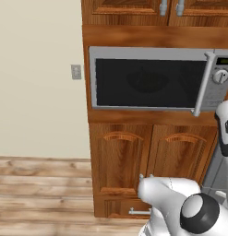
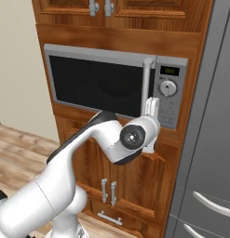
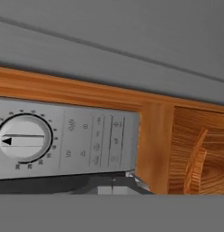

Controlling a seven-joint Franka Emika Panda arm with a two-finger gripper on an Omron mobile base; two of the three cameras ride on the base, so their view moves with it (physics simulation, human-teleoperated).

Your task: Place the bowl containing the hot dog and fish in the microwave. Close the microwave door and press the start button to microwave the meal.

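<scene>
The microwave (image 1: 152, 51) is built into wooden cabinetry, and the microwave door (image 2: 95, 82) is shut, its bar handle (image 2: 146, 83) upright beside the control panel (image 2: 168, 95). Through the dark glass a dim round shape, the bowl (image 1: 145, 80), is faintly visible; the hot dog and fish are hidden. My gripper (image 2: 151, 106) is shut with nothing in it, held right at the lower part of the panel. In the hand view the closed fingertips (image 3: 112, 186) point at the panel's buttons (image 3: 104, 141), with the knob (image 3: 23, 140) off to one side.
Wooden cabinet doors (image 1: 147, 156) stand below the microwave and more above it. A tall grey fridge (image 2: 209, 139) stands close on the right. A beige wall (image 1: 37, 78) and wood floor (image 1: 41, 193) lie to the left.
</scene>
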